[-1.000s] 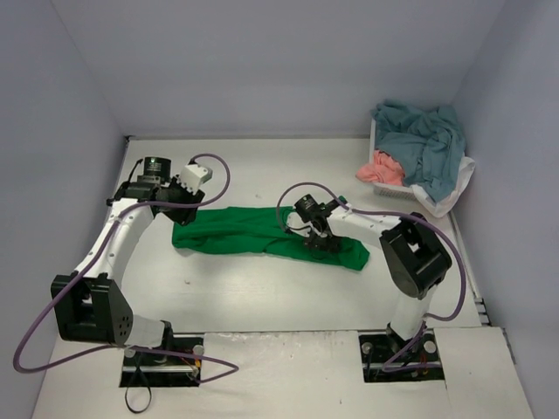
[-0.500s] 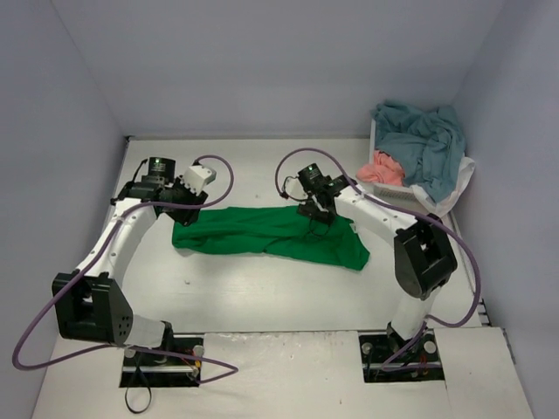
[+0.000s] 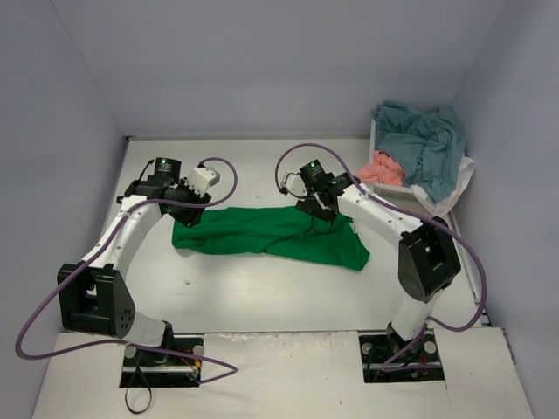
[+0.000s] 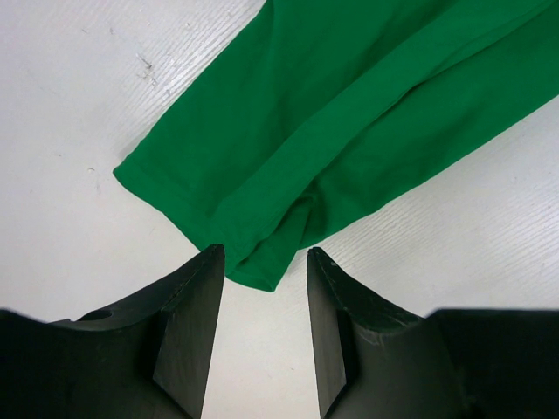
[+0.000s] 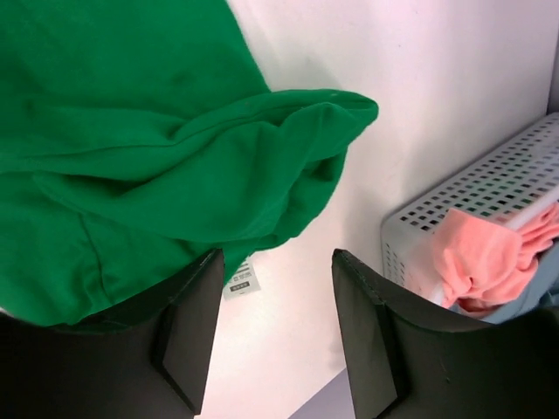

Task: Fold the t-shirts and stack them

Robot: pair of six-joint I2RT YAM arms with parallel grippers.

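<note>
The green t-shirt (image 3: 262, 231) lies on the white table (image 3: 262, 297) between the two arms, as a long creased band running left to right, narrower at its left end and broader at its right. The left gripper (image 4: 264, 262) hangs over the band's left end with its jaws partly parted and nothing between them: in the left wrist view bare tabletop shows in the gap, and a folded corner of the green cloth lies just at the tips of the black fingers (image 4: 188, 323), on the table rather than pinched. Two layers of the shirt overlap there, one hem edge running off to the left.

The right gripper (image 5: 278, 262) is over the shirt's far edge, toward its right end. Its jaws stand moderately apart and hold nothing. In the right wrist view the cloth bunches into a rounded fold just beyond the fingertips, and a small white label (image 5: 243, 284) (print too small to read) peeks out from under that fold, lying on the table in the gap beside the left-hand finger.

At the far right of the table, well apart from the green shirt, stands a white mesh basket (image 5: 419, 231). A salmon t-shirt (image 3: 380, 166) is crumpled at its near-left corner and a teal t-shirt (image 3: 419, 140) is heaped over the rest; some white cloth (image 3: 456, 188) hangs over the basket's right side
</note>
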